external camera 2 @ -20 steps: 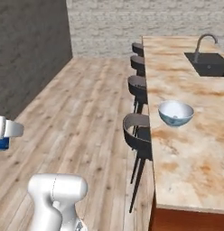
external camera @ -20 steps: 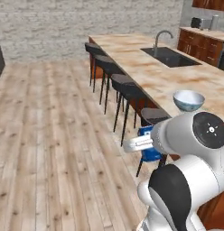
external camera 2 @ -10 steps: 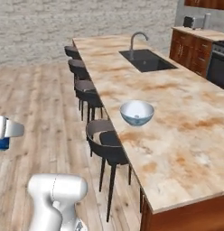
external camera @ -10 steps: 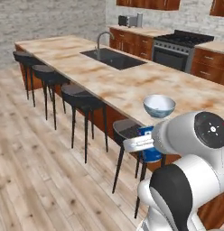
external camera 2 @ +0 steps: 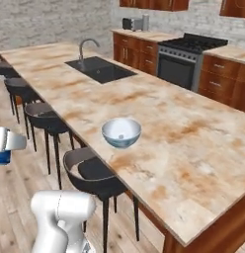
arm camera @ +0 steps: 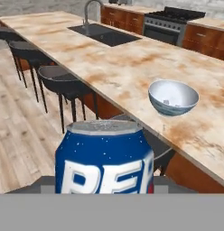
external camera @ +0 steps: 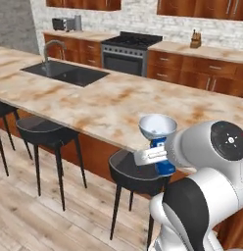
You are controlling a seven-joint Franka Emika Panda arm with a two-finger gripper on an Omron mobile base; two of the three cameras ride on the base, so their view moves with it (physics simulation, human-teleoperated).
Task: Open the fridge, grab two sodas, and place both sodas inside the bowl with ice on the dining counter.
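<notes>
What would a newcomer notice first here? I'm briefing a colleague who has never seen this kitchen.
The blue soda can with a silver top looms in the hand view, gripped in the gripper. Past it, the pale blue-white glassy bowl sits near the stool-side edge of the beige marble dining counter, above a black stool.

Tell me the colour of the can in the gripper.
The soda can is deep blue with white lettering and a silver top, clearest in the hand view.

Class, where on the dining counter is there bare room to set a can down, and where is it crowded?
The dining counter is bare marble between the bowl and sink, and right of the bowl. Crowded: only the stools along its edge.
</notes>
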